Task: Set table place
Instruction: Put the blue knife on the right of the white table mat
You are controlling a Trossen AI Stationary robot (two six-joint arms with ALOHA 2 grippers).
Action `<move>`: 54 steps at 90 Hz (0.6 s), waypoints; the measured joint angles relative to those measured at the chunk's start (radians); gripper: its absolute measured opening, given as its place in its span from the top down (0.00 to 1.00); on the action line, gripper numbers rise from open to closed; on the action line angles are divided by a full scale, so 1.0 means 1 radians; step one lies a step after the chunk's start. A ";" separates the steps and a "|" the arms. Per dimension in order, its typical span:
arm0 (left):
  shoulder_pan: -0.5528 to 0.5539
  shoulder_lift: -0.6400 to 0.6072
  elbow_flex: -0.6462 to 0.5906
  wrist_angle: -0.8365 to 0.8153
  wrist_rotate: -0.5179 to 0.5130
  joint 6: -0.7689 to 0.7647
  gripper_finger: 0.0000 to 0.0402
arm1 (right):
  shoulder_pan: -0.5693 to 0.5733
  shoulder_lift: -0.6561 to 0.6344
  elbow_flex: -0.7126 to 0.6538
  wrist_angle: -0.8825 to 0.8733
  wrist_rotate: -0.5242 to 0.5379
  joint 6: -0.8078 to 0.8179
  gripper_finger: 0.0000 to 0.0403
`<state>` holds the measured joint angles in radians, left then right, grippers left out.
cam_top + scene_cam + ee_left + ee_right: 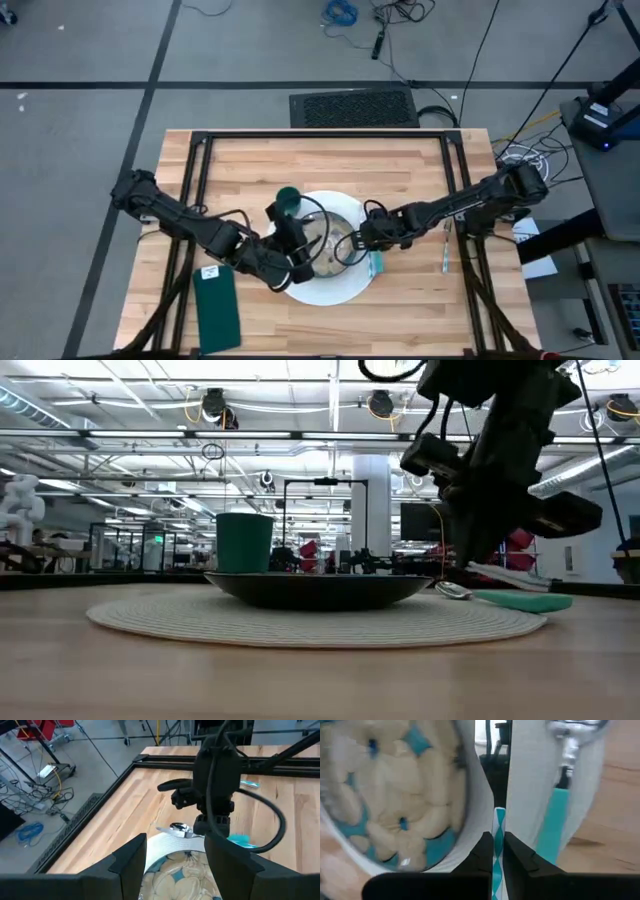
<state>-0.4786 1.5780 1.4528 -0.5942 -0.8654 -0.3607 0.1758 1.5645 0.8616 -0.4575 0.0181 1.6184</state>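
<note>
The right end effector (366, 240) was seen in the high view over the right edge of a round white placemat (325, 285), but its fingers could not be read there. Only the right wrist view showed them: they were closed down to a narrow gap on a thin teal-and-white striped piece (498, 840), whose nature could not be told. Just beside that end effector, on the side away from the bowl, lay a spoon (560, 795) with a teal handle and a metal bowl-end, resting on the placemat's edge. On the other side sat a patterned bowl (385, 795) in cream and teal.

The left end effector (175, 865) was held above the near rim of the same bowl (185, 877); its wrist view showed the fingers spread well apart with nothing between them, a fact hidden in the high view. Past those fingers the right arm and the spoon (180, 827) were visible.

Only the low view revealed the bowl (318, 588) as dark outside and shallow, with a green cup (244, 542) standing behind it. The high view placed a green notebook (217, 308) near the left arm and another utensil (445, 246) beyond the right arm. The desk (250, 160), light wooden strips on a black frame, carried everything.
</note>
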 joint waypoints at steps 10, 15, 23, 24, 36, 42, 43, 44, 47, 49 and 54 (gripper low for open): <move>-0.003 0.000 0.000 0.000 -0.001 0.000 0.54 | -0.011 0.016 0.000 0.036 -0.018 -0.007 1.00; -0.003 0.000 0.000 0.000 -0.001 0.001 0.54 | -0.014 0.028 0.000 0.072 -0.025 -0.007 1.00; -0.003 0.000 0.000 -0.003 -0.001 0.000 0.54 | -0.014 0.053 0.000 0.095 -0.031 -0.006 1.00; -0.003 0.000 0.000 -0.004 -0.001 0.000 0.54 | -0.014 0.057 0.000 0.096 -0.033 -0.006 1.00; -0.003 0.000 0.000 -0.026 -0.001 0.000 0.54 | -0.013 0.087 0.000 0.088 -0.057 -0.004 1.00; -0.003 0.000 0.000 -0.029 -0.001 0.000 0.54 | -0.012 0.088 0.000 0.086 -0.061 0.007 1.00; -0.003 0.000 0.000 -0.030 -0.001 -0.001 0.54 | -0.012 0.088 0.000 0.086 -0.061 0.008 1.00; -0.003 0.000 0.000 -0.030 -0.001 -0.001 0.54 | -0.012 0.088 0.000 0.087 -0.061 0.009 1.00; -0.003 0.000 0.000 -0.030 -0.001 -0.001 0.54 | -0.012 0.088 0.000 0.087 -0.061 0.011 1.00; -0.003 0.000 0.000 -0.032 -0.001 -0.001 0.54 | -0.012 0.088 0.000 0.086 -0.061 0.013 1.00; -0.003 0.000 0.000 -0.033 -0.001 -0.001 0.54 | -0.012 0.086 0.001 0.072 -0.055 0.021 1.00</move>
<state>-0.4812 1.5780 1.4528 -0.6271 -0.8665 -0.3618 0.1635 1.6500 0.8623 -0.3856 -0.0369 1.6389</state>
